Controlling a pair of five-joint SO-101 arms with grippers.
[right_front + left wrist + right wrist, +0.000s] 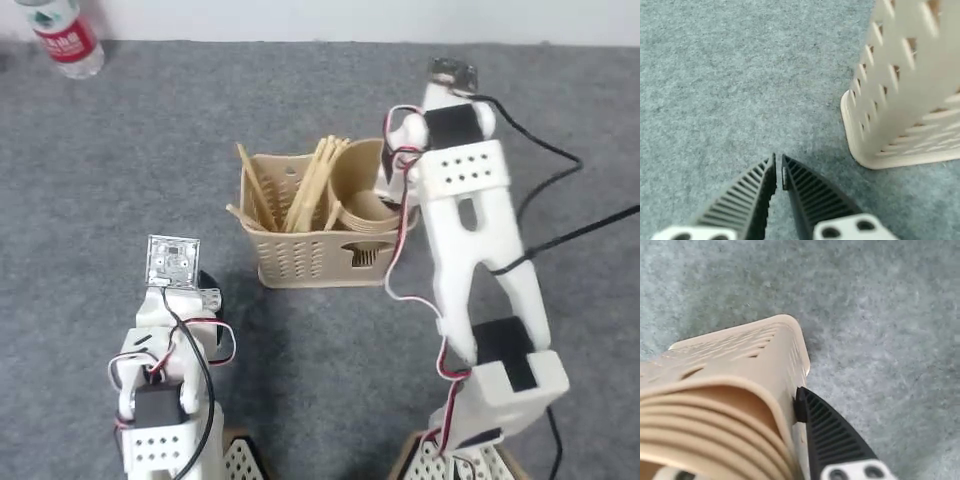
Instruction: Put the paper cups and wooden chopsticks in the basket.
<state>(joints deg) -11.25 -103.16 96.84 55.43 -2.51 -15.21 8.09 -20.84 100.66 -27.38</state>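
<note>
Cup stack held at the basket's right end.
The left gripper (779,167) has its fingers pressed together, with the basket (300,262) ahead and to their right. Wooden chopsticks (310,185) stand inside. The right gripper (397,198) pinches the upright paper cups (715,420) there.

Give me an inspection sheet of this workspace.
Surface: grey carpet.
Job's things: wooden chopsticks stand in the basket; stacked paper cups sit upright at its end nearer the right arm.
Clutter: plastic bottle at the far edge.
Grippers: left gripper shut, empty, above carpet beside the basket; right gripper closed on the cups.
Cables: black cables trail from the right arm; red and white wires run along it.
Surroundings: pale wall behind.
</note>
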